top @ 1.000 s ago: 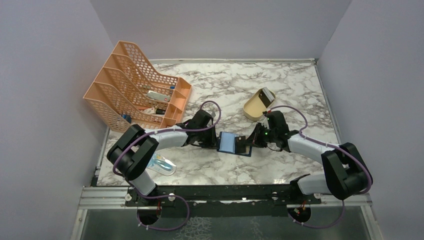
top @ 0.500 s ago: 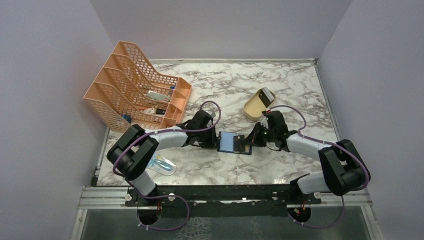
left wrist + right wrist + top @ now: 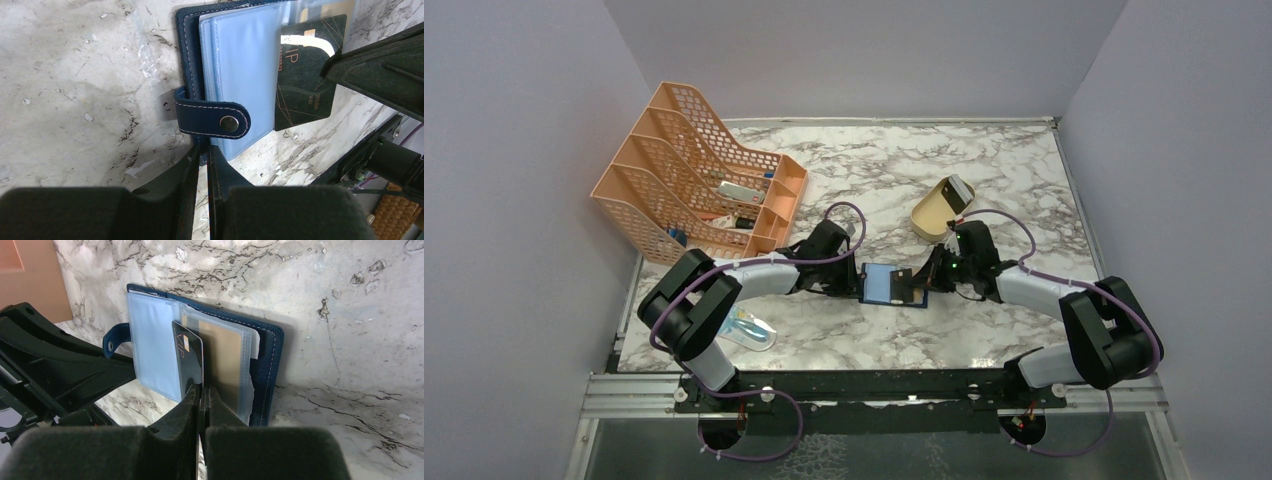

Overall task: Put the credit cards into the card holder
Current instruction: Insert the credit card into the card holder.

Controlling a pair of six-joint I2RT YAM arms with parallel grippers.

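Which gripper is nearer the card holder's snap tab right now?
Left. The left gripper pinches the card holder at its edge, just beside the snap tab; the right gripper holds the dark card over the opposite half.

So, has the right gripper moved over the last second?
Yes, slightly. The right gripper, shut on the dark card, has edged left in the top view against the unmoved tan tray, further over the card holder.

Card holder (image 3: 882, 284) on table (image 3: 874, 160) centre, rack (image 3: 694, 170) behind left, tray (image 3: 932, 216) behind right
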